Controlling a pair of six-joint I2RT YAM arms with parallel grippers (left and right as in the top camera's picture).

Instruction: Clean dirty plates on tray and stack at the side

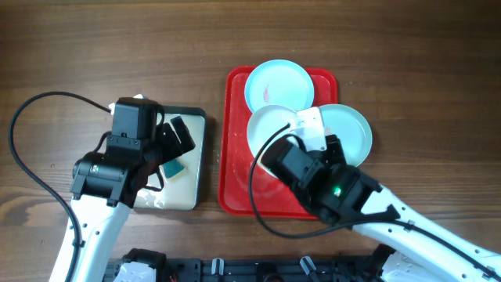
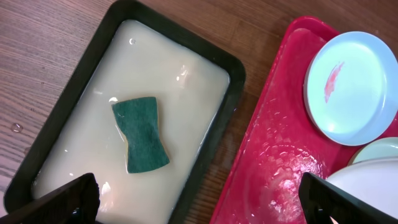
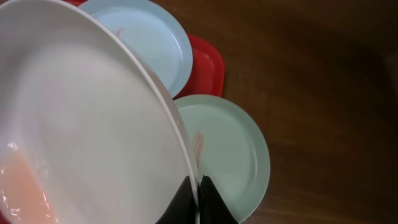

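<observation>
The red tray (image 1: 235, 168) lies mid-table. A pale blue plate (image 1: 278, 84) with a red smear sits at its far end; it also shows in the left wrist view (image 2: 354, 87). A pale green plate (image 1: 351, 129) overlaps the tray's right rim, with a small red smear (image 3: 198, 142). My right gripper (image 3: 198, 193) is shut on the rim of the white plate (image 3: 81, 124) and holds it tilted over the tray (image 1: 270, 127). My left gripper (image 2: 199, 202) is open and empty above the cream tray.
A black-rimmed cream tray (image 1: 196, 196) of milky liquid stands left of the red tray, with a green sponge (image 2: 140, 134) lying in it. Bare wooden table lies right of the plates (image 3: 323, 93). A black cable loops at the far left (image 1: 23, 117).
</observation>
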